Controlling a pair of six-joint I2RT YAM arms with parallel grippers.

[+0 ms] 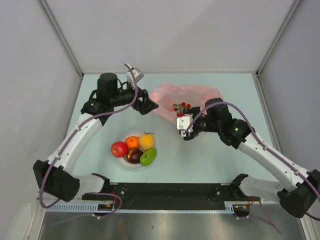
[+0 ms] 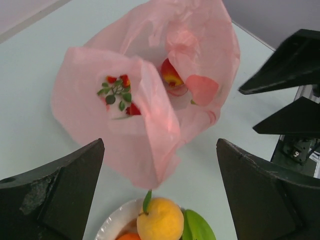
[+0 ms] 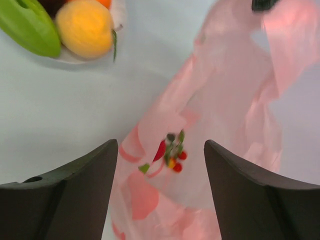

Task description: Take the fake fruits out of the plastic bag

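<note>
Fake fruits [image 1: 134, 149] mostly sit out: five fill the white plate [image 2: 111, 224]. The plastic bag [image 1: 195, 95], at one o'clock from it on the tabletop [image 1: 200, 165], appears to hold a berry sprig [image 2: 118, 93] and a red fruit [image 2: 171, 76]. The left claw [image 2: 160, 145] and right claw [image 3: 161, 145] gape wide and empty.

Counter [image 1: 200, 165]: pale blue-green, matte, smooth. It's boxed in on three sides by plain light-grey panels: back wall [image 1: 170, 30], left wall [image 1: 30, 75], right wall [image 1: 300, 60]. A grey strip runs along each rear corner where the panels meet: left corner strip [image 1: 60, 35], right corner strip [image 1: 280, 35]. At the near edge a black rail [image 1: 170, 190] spans the width, with a brushed metal sheet [image 1: 170, 225] just below it. Light is even and diffuse, with soft faint shadows on the counter and a dull sheen on the metal. The left wrist view catches a slice of grey wall at top right.
</note>
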